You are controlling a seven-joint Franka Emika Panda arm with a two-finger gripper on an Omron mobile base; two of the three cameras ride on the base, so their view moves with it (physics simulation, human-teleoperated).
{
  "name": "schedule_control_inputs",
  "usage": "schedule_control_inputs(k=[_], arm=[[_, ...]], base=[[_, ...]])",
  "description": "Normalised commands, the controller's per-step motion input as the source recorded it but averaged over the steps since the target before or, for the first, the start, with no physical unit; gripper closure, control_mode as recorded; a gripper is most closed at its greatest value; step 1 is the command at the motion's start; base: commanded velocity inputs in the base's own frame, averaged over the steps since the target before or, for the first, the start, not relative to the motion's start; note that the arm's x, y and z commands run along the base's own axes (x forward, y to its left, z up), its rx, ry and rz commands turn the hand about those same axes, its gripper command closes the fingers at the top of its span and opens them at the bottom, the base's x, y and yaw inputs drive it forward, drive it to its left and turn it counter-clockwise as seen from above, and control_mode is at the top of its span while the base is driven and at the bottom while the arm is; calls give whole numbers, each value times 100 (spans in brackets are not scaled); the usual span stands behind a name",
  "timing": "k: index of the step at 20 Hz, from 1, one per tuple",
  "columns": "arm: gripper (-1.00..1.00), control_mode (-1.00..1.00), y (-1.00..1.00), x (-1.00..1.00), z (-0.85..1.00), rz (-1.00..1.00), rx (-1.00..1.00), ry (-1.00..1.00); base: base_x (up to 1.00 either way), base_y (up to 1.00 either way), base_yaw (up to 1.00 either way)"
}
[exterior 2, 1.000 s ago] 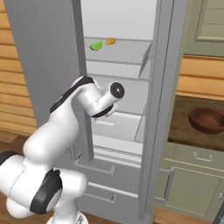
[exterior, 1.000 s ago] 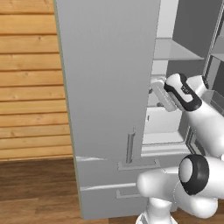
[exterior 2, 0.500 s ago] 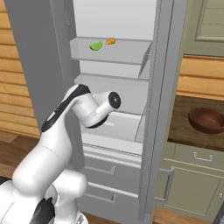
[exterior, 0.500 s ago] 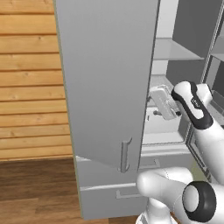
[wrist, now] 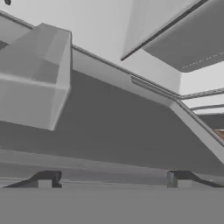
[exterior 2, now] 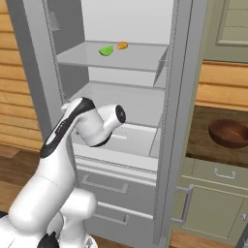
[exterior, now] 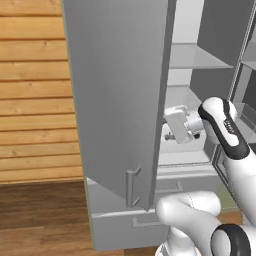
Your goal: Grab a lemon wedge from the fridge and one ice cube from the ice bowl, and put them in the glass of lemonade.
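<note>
1. Tall light-grey fridge (exterior 2: 167, 145) stands w/ its left door (exterior: 117, 100) swung wide open; interior shelves visible in right base view.
2. White arm reaches behind left fridge door at middle-shelf level; two-finger gripper (wrist: 111, 179) is at the door's inner side, pushing it further open, jaws spread wide apart, nothing between them. Dark fingertips (wrist: 43, 180) sit far from each other at bottom of hand view.
3. Hand view faces pale grey fridge walls & a grey box-like door bin (wrist: 35, 78) at upper left.
4. Upper shelf (exterior 2: 121, 58): small green wedge (exterior 2: 106, 50) & small orange-yellow piece (exterior 2: 122, 45) lie just beside each other, toward the back. Can't tell which is the lemon wedge. Both above & well apart from gripper.
5. Round reddish-brown wooden-looking bowl (exterior 2: 229, 133) sits on dark counter (exterior 2: 203, 140) right of fridge, over beige panelled cabinet (exterior 2: 213, 203). Contents not discernible.
6. Wood-plank wall (exterior: 32, 90) left of fridge.
</note>
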Motion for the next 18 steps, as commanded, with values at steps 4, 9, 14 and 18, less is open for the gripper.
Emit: schedule_control_inputs(k=[4,9,14,18], arm=[[-100,-100,100,-91,-3,26,-1,0],[-100,-100,100,-81,-9,14,-9,0],[-100,-100,100,-50,-16,4,-9,0],[-100,-100,88,3,-7,-2,-1,1]], base=[[0,0,0],[0,0,0],[0,0,0],[0,0,0]])
